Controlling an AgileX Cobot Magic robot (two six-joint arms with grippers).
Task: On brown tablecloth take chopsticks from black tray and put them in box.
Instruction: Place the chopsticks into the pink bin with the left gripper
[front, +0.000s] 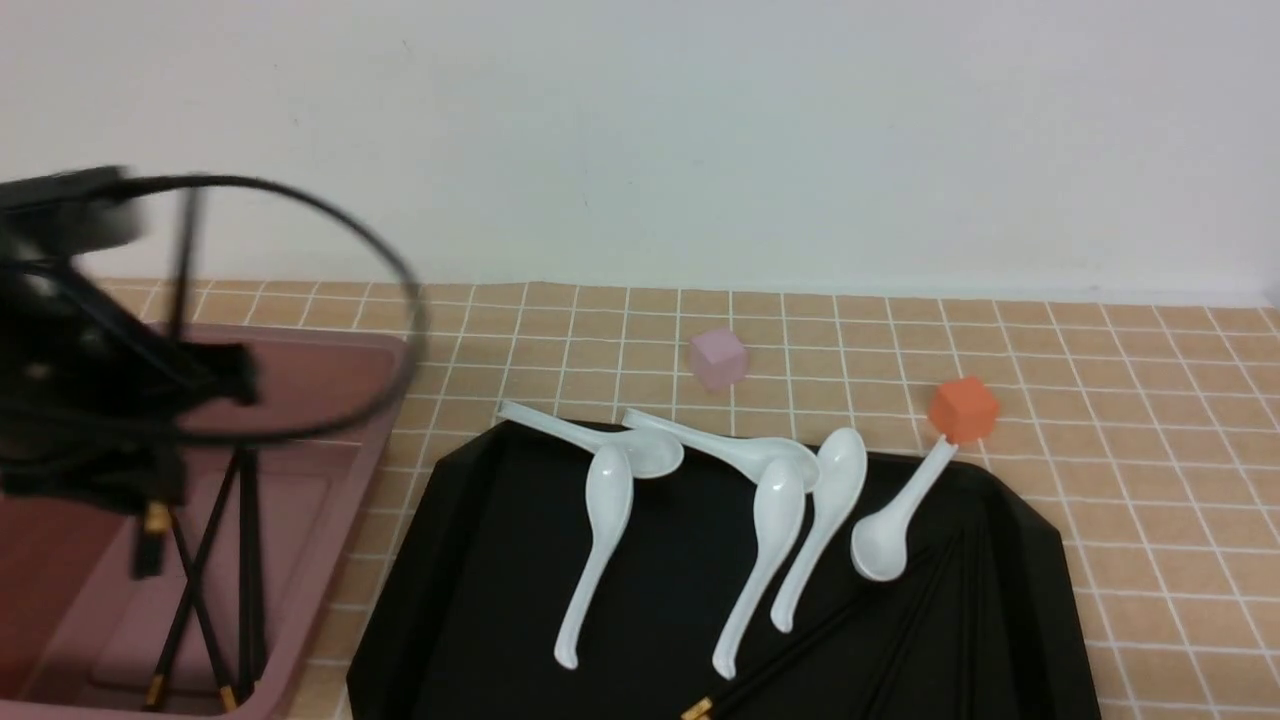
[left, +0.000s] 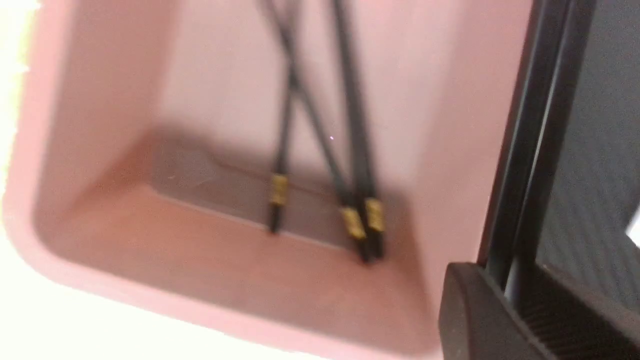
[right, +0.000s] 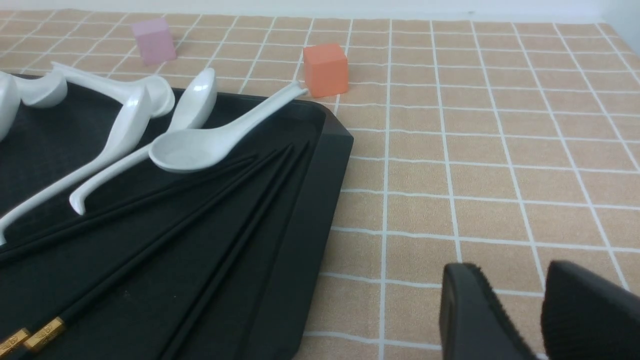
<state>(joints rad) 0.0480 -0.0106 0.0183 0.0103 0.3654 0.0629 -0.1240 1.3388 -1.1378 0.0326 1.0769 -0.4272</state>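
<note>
While the left arm is mostly a black smear in the front view, its wrist cam sorts things out. The left gripper (left: 520, 300) has its jaws pinched on a black chopstick (left: 530, 150). It might be a pair, but it's too blurry for me to count. It hangs over the box (front: 345, 500), which sits at about 8 o'clock in the scene on the brown tablecloth (front: 1150, 450).

Down on the box floor are three more chopsticks (left: 350, 125), two of them crossed, with their gold ends toward the near wall.

The black tray (front: 480, 580) takes up 6 o'clock. More chopsticks (right: 193, 220) are fanned out on its 4 to 5 o'clock part, close to the rim, tips pointing up toward 1 o'clock. Six white spoons (front: 600, 530) are spread across the tray's far half, a couple overlapping. One has its handle poking over the rim, right up against an orange cube (front: 963, 408) at the tray's 1 o'clock. A pink cube (front: 718, 358) sits on the cloth at the tray's 12 o'clock, apart from it.

The right gripper (right: 517, 320) hovers over bare cloth off the tray's 4 o'clock side, jaws only a narrow gap apart and holding nothing.
</note>
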